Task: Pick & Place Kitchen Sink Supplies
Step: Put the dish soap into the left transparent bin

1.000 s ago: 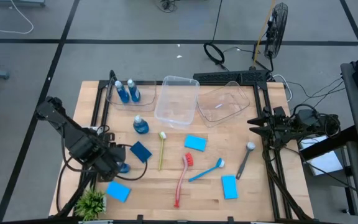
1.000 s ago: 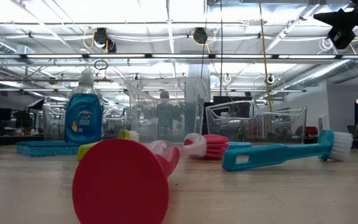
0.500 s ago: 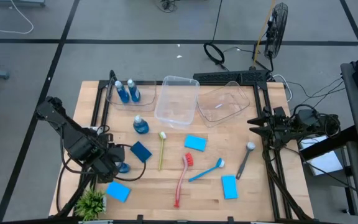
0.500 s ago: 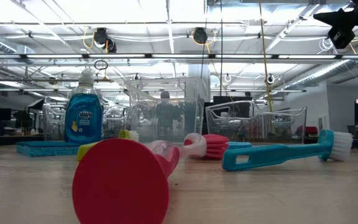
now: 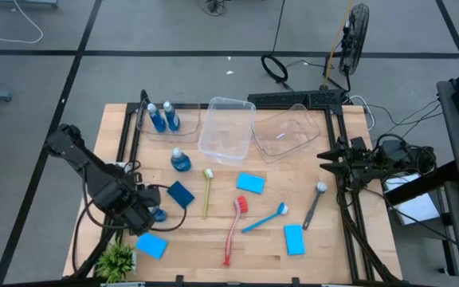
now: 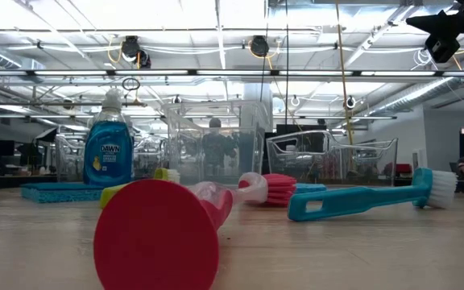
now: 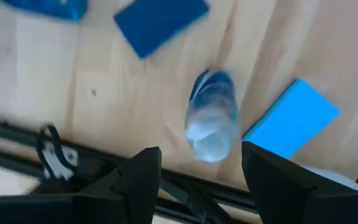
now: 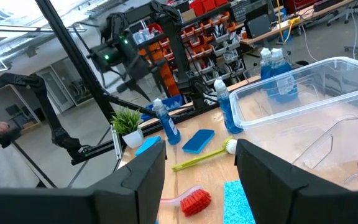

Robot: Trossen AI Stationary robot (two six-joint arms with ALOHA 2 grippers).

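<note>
Nothing has moved since the earlier frames except the left gripper (image 5: 146,209), which has crept slightly lower over its bottle (image 5: 157,213). That bottle (image 7: 211,116) stands upright on the counter (image 5: 269,243) directly under the part-open jaws, held by neither finger. A light blue sponge (image 5: 151,245) lies just beside it, toward the counter's near edge, and a dark blue sponge (image 5: 180,194) lies just beyond the jaws on the other side. A plant (image 5: 117,259) sits at the near left corner.

Farther out, another bottle (image 5: 181,160) stands alone, and two more bottles (image 5: 164,117) stand in the left tub (image 5: 190,119). Two empty tubs (image 5: 226,127) sit along the far edge. Mid-counter lie a yellow-green brush (image 5: 207,192), a red brush (image 5: 233,229), a blue brush (image 5: 264,218), a grey brush (image 5: 313,204) and two more sponges (image 5: 250,183).

The right gripper (image 5: 325,158) waits at the right edge, raised well off the counter, jaws about half open and empty.
</note>
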